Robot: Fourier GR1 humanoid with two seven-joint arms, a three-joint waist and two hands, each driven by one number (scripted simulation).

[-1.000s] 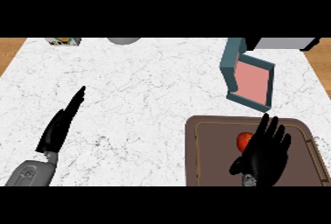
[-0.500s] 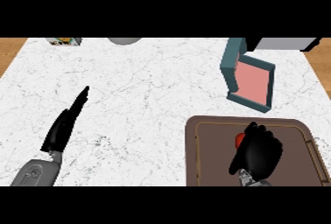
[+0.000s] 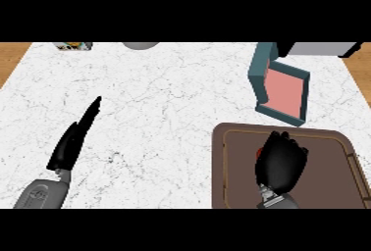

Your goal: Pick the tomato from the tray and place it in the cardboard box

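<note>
The brown tray (image 3: pixel 233 188) lies at the counter's front right. My right hand (image 3: pixel 281 161) is on it, fingers curled down over the tomato (image 3: pixel 258 153), of which only a red sliver shows at the hand's left edge. The box (image 3: pixel 284 91), teal outside and salmon pink inside, stands just behind the tray, lying flat with its opening facing up and its lid raised at the left. At the left, my left hand (image 3: pixel 72 141) rests open on the counter, fingers straight and pointing away from me.
A grey round object (image 3: pixel 141 45) and a small printed pack (image 3: pixel 72 46) sit at the counter's far edge. A grey appliance (image 3: pixel 319 49) stands behind the box. White marble counter (image 3: pixel 167 108) stretches between the hands.
My right hand's fingers, spread beside the tomato a second ago, have curled down over it and now hide nearly all of it. The left hand has barely moved.
</note>
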